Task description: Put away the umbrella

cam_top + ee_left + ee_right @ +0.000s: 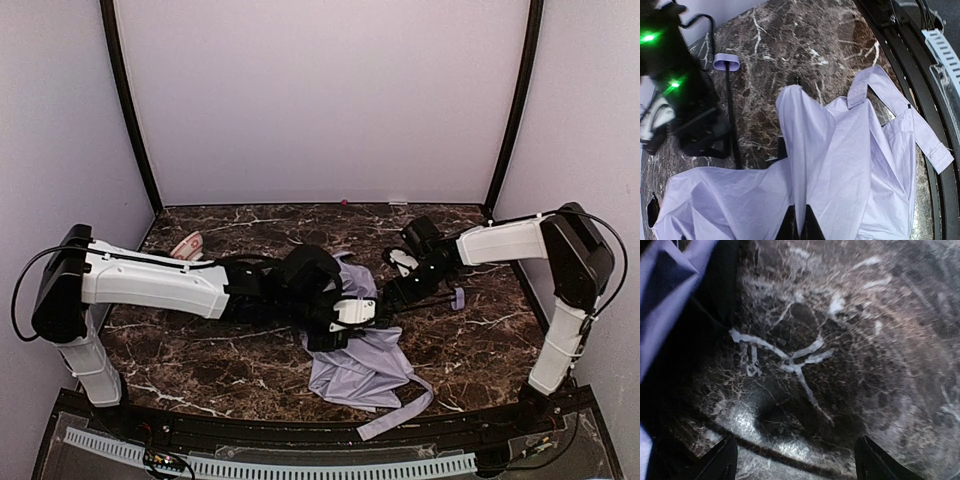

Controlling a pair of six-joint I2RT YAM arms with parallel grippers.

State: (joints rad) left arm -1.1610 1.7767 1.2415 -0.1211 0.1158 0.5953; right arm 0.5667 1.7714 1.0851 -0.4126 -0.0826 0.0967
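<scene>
Dark veined marble table [200,365] — your one work surface.
On it you have the lavender umbrella [365,365] crumpled near the front middle, its strap [400,412] trailing toward the near edge, its handle [458,297] lying to the right — a bowl [188,244] sits left rear.

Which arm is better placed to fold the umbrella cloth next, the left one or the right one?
Probably the left. The left gripper is shut on a raised fold of the umbrella cloth. The right gripper stands open over the bare table and holds nothing.
</scene>
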